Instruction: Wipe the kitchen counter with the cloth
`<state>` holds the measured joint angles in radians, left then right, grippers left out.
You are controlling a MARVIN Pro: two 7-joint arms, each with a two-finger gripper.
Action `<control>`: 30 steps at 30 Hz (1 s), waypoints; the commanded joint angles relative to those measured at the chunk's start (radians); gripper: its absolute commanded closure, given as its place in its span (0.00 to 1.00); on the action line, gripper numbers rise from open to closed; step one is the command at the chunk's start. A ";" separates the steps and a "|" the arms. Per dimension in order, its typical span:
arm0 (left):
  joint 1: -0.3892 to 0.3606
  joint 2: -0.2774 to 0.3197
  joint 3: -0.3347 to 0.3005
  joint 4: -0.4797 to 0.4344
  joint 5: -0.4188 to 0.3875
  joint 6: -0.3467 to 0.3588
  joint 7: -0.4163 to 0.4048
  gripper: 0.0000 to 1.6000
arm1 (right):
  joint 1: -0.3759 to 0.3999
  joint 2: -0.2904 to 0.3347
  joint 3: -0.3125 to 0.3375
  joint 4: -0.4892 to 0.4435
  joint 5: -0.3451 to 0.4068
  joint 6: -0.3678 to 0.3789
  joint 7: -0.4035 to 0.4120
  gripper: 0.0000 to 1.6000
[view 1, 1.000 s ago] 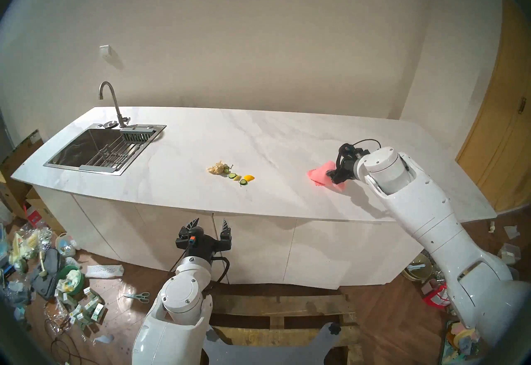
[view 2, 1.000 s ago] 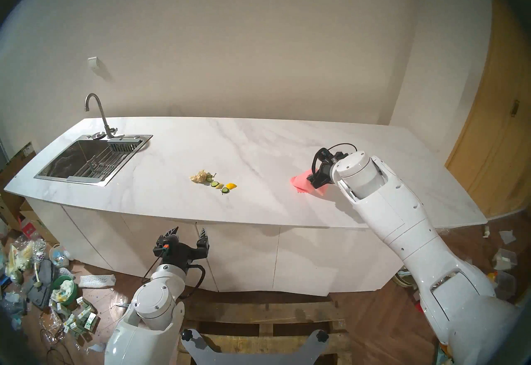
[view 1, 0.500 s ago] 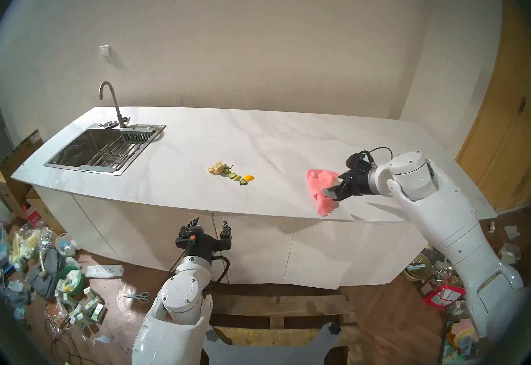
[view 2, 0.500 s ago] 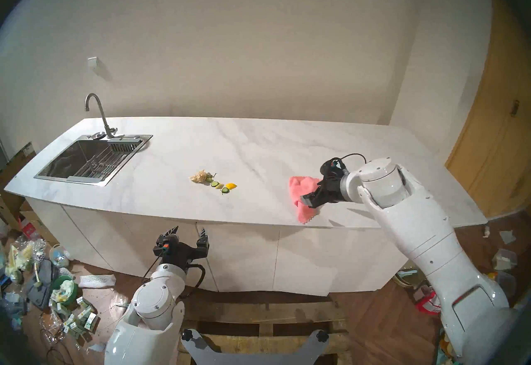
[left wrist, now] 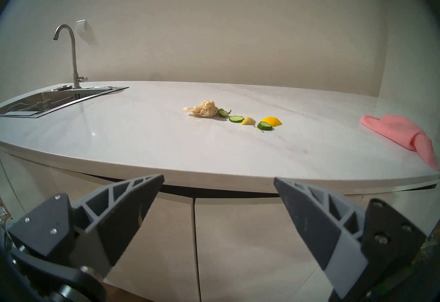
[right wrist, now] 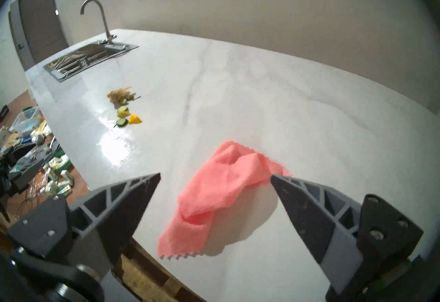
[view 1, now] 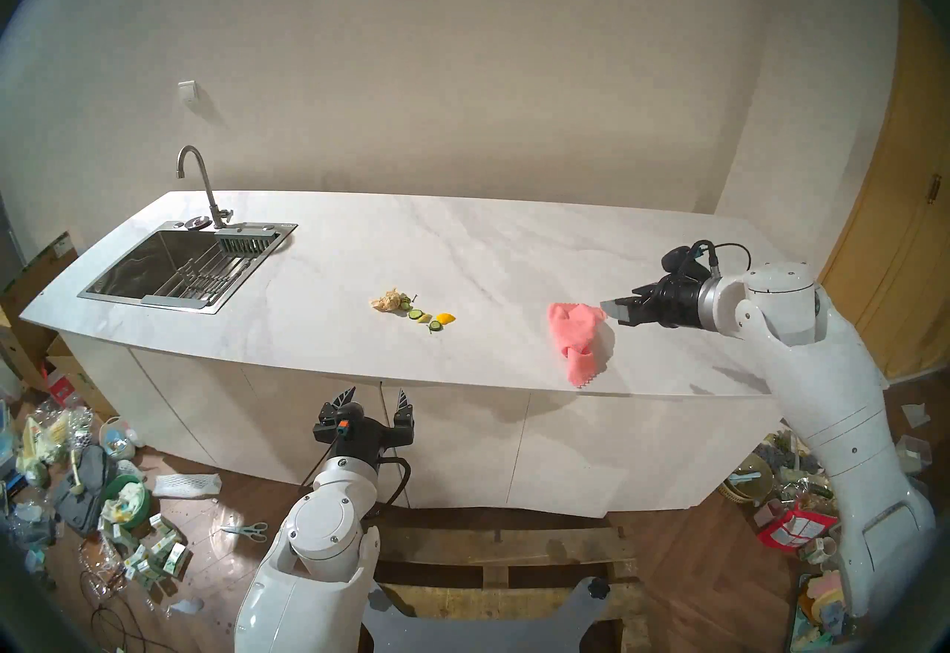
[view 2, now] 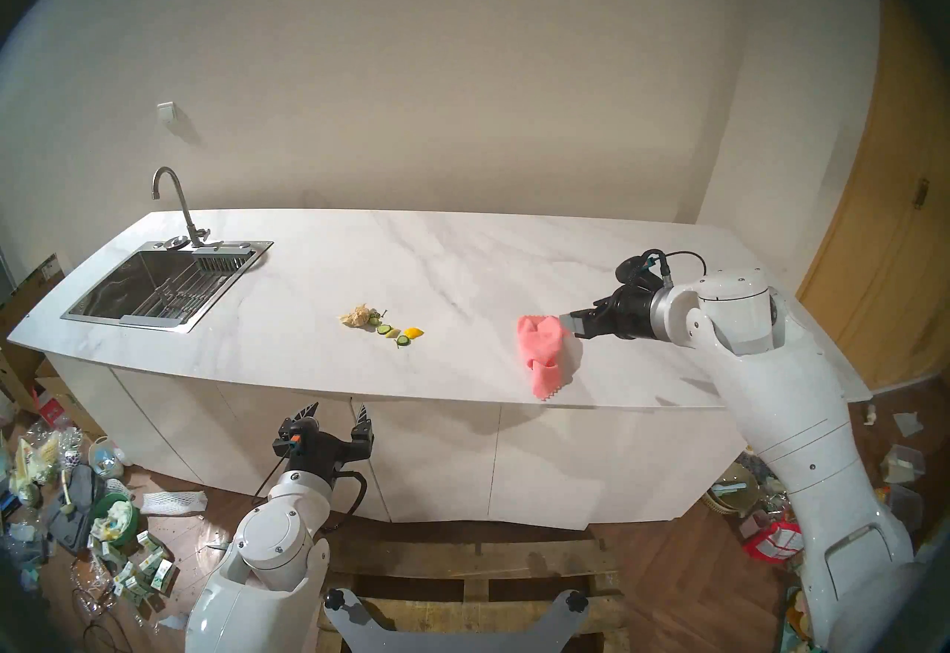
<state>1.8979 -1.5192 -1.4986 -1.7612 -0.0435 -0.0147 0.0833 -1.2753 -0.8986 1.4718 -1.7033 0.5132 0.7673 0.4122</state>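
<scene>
**Q:** Now, where does the cloth [view 1: 578, 341] lie, and why there?

**A:** It rests crumpled on the kitchen counter [view 1: 462, 245], at about 3 o'clock from the food scraps, with one zigzag corner [right wrist: 177, 255] at the counter's front edge. It is partly folded over itself, so only part of it meets the marble. Nothing holds it.

**Q:** What is the state of the right gripper [view 1: 617, 311]?

**A:** Its jaws stand wide and empty. In the right wrist view both fingers [right wrist: 133, 201] flank the cloth from above. In the head view the tips sit just beside the cloth's 2 o'clock corner; contact cannot be confirmed. The placement suggests a re-grasp is being lined up.

**Q:** And the left gripper [view 1: 374, 402]?

**A:** Wide and empty also, parked just in front of the counter's front edge at about counter-top height, at roughly 6 o'clock from the scraps. Judged so, it stays clear of the wiping path.

**Q:** What remains to wipe?

**A:** Cucumber slices [left wrist: 236, 119], lemon pieces [left wrist: 271, 121] and a beige wad [left wrist: 206, 109] lie mid-counter, well apart from the cloth, at its 9 o'clock. The steel sink [view 1: 169, 266] and faucet [view 1: 198, 184] sit further toward 9 o'clock.
</scene>
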 commanded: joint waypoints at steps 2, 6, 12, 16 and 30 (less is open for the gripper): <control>0.000 -0.001 0.002 -0.033 -0.002 -0.008 -0.004 0.00 | -0.064 -0.110 0.046 -0.079 -0.044 -0.088 -0.115 0.00; 0.002 0.000 0.002 -0.035 -0.003 -0.008 -0.004 0.00 | -0.086 -0.163 0.043 -0.110 -0.066 -0.127 -0.199 0.00; 0.004 0.001 0.002 -0.039 -0.004 -0.007 -0.005 0.00 | -0.089 -0.231 0.052 -0.116 -0.104 -0.161 -0.308 0.00; 0.006 0.001 0.002 -0.041 -0.005 -0.006 -0.005 0.00 | -0.069 -0.188 0.037 -0.114 -0.078 -0.131 -0.278 0.00; 0.006 0.003 0.003 -0.042 -0.007 -0.005 -0.005 0.00 | -0.046 -0.207 0.051 -0.060 -0.082 -0.087 -0.327 0.00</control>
<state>1.9067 -1.5162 -1.4981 -1.7738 -0.0484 -0.0144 0.0832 -1.3482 -1.0844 1.5031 -1.7514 0.4186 0.6666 0.1055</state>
